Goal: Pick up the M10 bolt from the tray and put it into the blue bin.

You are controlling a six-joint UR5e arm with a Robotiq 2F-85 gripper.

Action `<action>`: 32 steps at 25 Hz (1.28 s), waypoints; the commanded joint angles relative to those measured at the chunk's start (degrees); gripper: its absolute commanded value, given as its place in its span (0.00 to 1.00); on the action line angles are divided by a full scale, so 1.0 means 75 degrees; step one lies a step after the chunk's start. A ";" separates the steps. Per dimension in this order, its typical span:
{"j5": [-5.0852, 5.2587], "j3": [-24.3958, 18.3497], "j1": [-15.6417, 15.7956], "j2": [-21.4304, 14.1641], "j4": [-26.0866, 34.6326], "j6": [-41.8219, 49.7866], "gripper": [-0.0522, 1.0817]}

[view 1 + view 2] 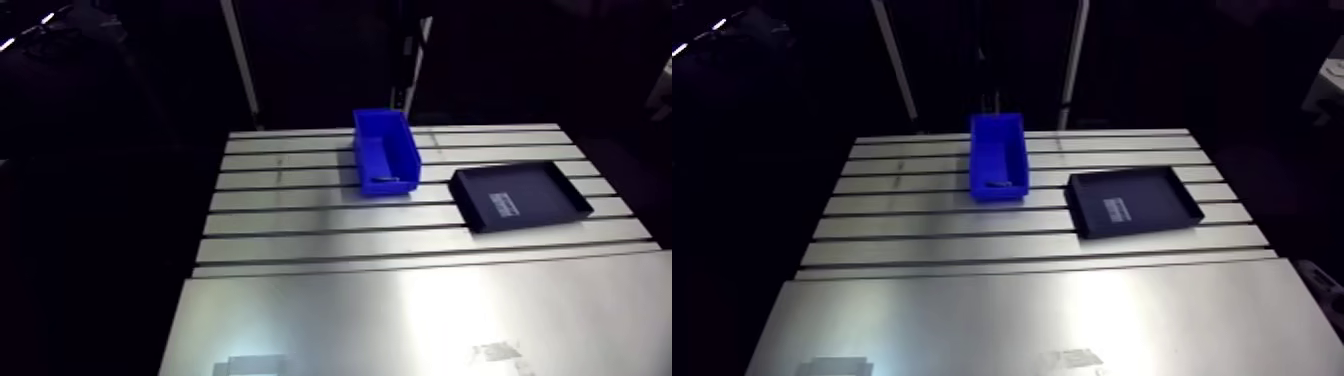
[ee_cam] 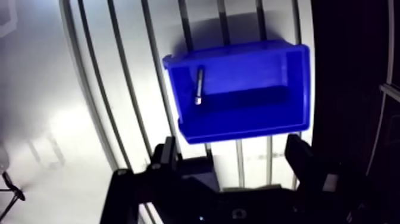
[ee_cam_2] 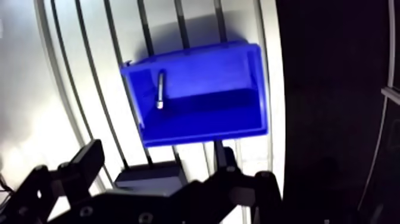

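My tool hangs wide and empty just above the blue plastic bin. The slim grey metal M10 bolt lies inside it, near one end wall. I judge the bolt stiff, dense, smooth and apt to roll, so I'd pinch it across the shank. The shallow black tray sits nearby.

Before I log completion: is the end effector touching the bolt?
Apart. The wrist view shows the bolt lying inside the blue bin, ahead of the open end effector.
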 commanded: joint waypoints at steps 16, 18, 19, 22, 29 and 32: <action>-0.0025 -0.0631 0.0095 -0.2060 0.2031 1.0107 0.05; -0.0025 -0.0514 0.0072 -0.2154 0.2031 1.0236 0.05; -0.0025 -0.0455 0.0084 -0.2189 0.1996 1.0306 0.05; -0.0025 -0.0385 0.0072 -0.2178 0.1973 1.0388 0.05; -0.0060 -0.0362 -0.0327 -0.2189 0.1973 1.0376 0.05; -0.0048 -0.0373 -0.0362 -0.2201 0.1961 1.0329 0.05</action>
